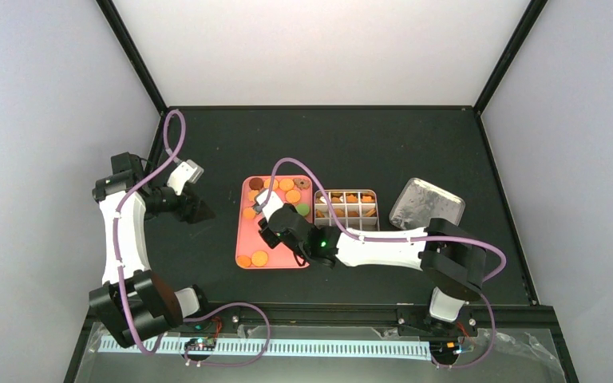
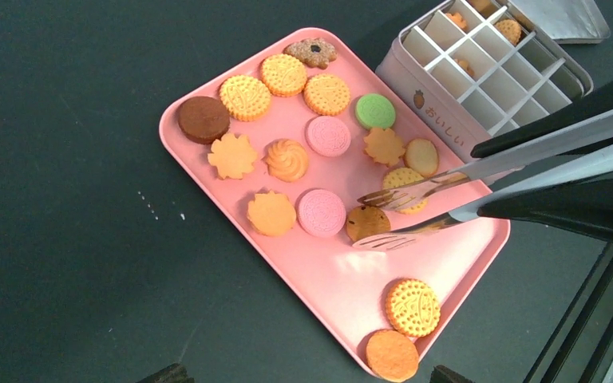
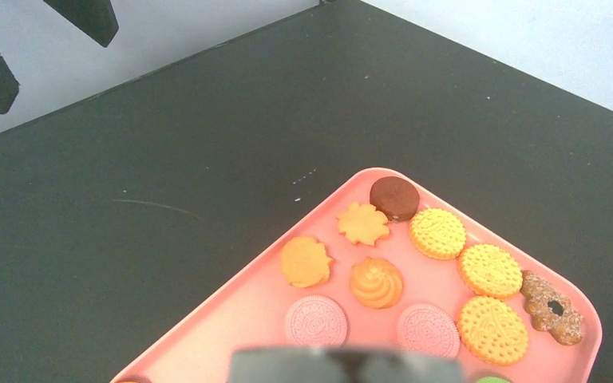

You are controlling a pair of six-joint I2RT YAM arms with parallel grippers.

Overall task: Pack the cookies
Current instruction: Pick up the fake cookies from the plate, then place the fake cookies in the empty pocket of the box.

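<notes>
Many cookies [image 2: 287, 159] lie on a pink tray [image 2: 327, 279], mostly orange, some pink, one green, one dark brown; they also show in the top view [image 1: 286, 184] and the right wrist view [image 3: 376, 282]. My right gripper [image 1: 279, 219] is shut on metal tongs [image 2: 479, 167], whose open tips straddle a brown chip cookie [image 2: 367, 222] low over the tray. In the right wrist view only a blurred grey shape [image 3: 351, 365] shows at the bottom edge. My left gripper [image 1: 195, 209] is open and empty left of the tray, its fingertips [image 2: 168, 373] wide apart.
A silver tin [image 2: 423, 96] with divided compartments stands right of the tray and holds several cookies. Its lid [image 1: 425, 203] lies further right. Two cookies [image 2: 411, 307] sit at the tray's near corner. White walls edge the dark table.
</notes>
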